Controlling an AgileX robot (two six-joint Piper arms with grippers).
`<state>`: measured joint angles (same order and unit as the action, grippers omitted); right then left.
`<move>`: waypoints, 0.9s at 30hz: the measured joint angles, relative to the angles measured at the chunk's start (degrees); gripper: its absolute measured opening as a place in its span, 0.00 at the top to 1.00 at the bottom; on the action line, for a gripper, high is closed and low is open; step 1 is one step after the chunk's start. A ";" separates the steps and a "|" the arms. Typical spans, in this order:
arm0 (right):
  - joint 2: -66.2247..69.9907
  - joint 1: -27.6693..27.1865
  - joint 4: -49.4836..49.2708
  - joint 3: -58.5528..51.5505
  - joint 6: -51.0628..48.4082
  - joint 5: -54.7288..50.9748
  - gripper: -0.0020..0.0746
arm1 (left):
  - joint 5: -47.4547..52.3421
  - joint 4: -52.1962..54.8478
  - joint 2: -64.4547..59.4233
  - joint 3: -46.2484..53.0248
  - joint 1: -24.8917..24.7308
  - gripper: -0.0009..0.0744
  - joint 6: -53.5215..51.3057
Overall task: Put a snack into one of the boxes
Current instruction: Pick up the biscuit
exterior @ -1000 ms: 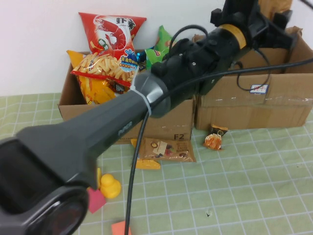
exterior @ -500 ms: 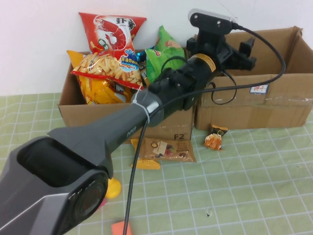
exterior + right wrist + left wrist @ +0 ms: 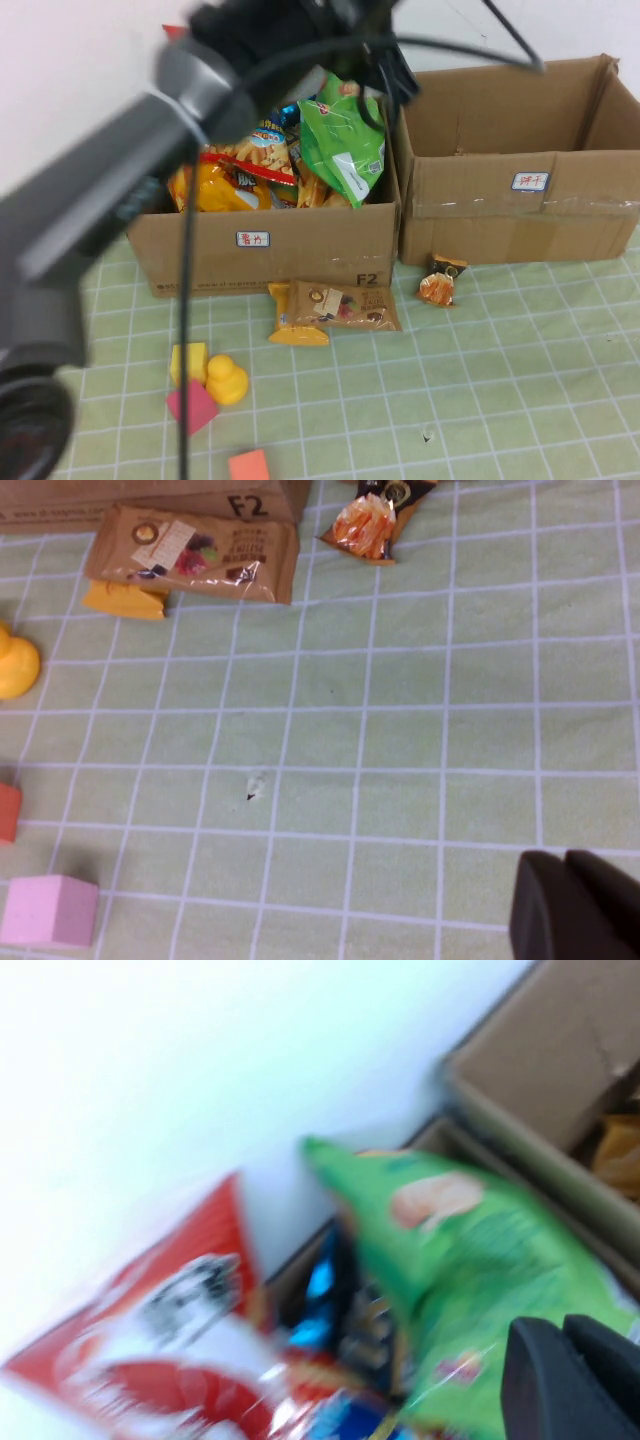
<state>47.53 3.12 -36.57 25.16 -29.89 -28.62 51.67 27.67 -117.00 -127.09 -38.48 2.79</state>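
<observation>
**Left arm over the full box, fingers closed and empty**

The left gripper [image 3: 570,1380] hangs above the left box [image 3: 262,255], near its rear right corner, with its fingers pressed together and nothing visible between them. In its wrist view the closed tips sit just beside the green snack bag [image 3: 345,145], which stands tilted at the right end of that box, leaning on the other packets. That box is crammed: a red shrimp-chip bag [image 3: 170,1310] at the back and a fries bag [image 3: 262,150] spill above the rim, likely why the green bag rides so high.

The right box [image 3: 520,205], just beside the left box, has an orange-brown packet inside it. More snacks lie on the table [image 3: 500,400] in front of the left box: a brown packet [image 3: 340,305], a yellow packet [image 3: 297,325] touching it, and a small orange snack [image 3: 440,285] nearer the right box.

The right gripper [image 3: 580,905] is parked low over the table, well in front of the left box, fingers shut and empty; it seems idle.
</observation>
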 joint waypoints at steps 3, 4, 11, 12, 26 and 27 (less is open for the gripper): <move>0.00 0.00 0.00 0.00 0.00 0.00 0.98 | 3.99 0.58 4.08 -0.23 0.00 0.99 0.00; 0.00 0.00 0.00 0.00 0.00 0.00 0.98 | 5.43 0.58 5.11 -0.23 0.00 0.99 0.00; 0.00 0.00 0.00 0.00 0.00 0.00 0.98 | 9.64 -0.19 13.36 5.52 -0.83 0.99 0.00; 0.00 0.00 0.00 0.00 0.00 0.00 0.98 | 8.91 -0.30 14.81 8.25 -1.00 0.99 0.50; 0.00 0.00 -2.57 0.00 -2.77 0.00 0.98 | -16.90 1.05 45.22 61.55 -1.23 0.99 11.44; 0.00 0.00 -2.83 0.00 -3.08 0.00 0.98 | -18.27 1.81 49.53 66.72 -1.23 0.99 11.98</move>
<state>47.53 3.12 -39.40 25.16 -32.97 -28.62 33.39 29.48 -67.47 -60.37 -39.72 14.78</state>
